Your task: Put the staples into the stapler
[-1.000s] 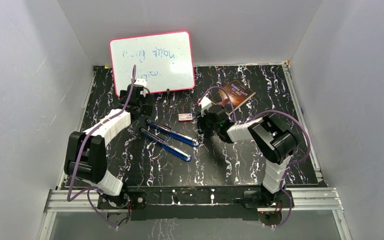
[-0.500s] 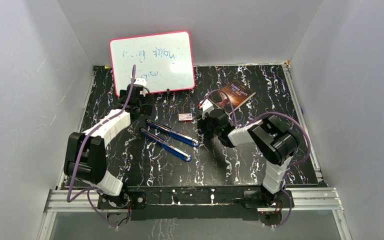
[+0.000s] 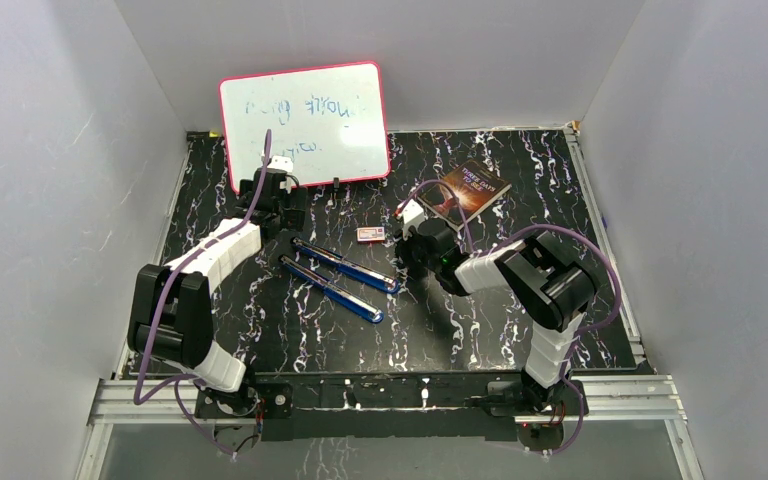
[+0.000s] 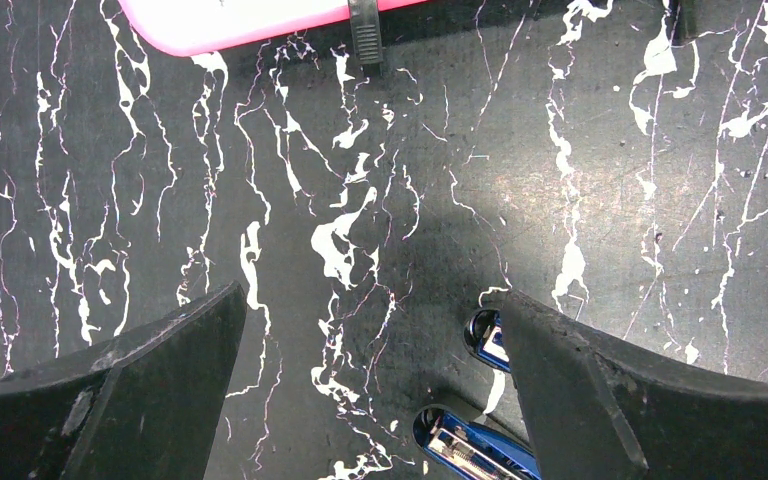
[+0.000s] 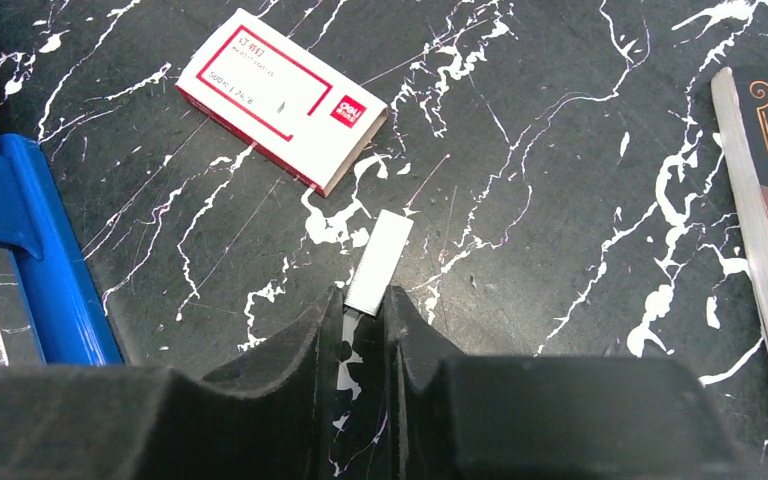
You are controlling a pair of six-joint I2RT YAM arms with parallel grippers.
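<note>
The staples (image 5: pixel 379 262), a short silvery strip, lie on the black marbled table just below the small white box with a red label (image 5: pixel 282 98). My right gripper (image 5: pixel 365 303) has its fingertips pressed against both sides of the strip's near end. The blue stapler (image 3: pixel 338 277) lies opened out in two long arms at the table's middle; its blue body (image 5: pixel 20 230) fills the left edge of the right wrist view. My left gripper (image 4: pixel 370 295) hangs wide open over the stapler's left ends (image 4: pixel 470 445), holding nothing.
A pink-framed whiteboard (image 3: pixel 303 125) leans on the back wall, its lower edge (image 4: pixel 240 30) just beyond the left gripper. A dark book (image 3: pixel 472 188) lies behind the right gripper, its page edges at that wrist view's right edge. White walls enclose the table.
The right gripper's jaws have narrowed onto the end of the staple strip. The left arm and the stapler have not moved.
</note>
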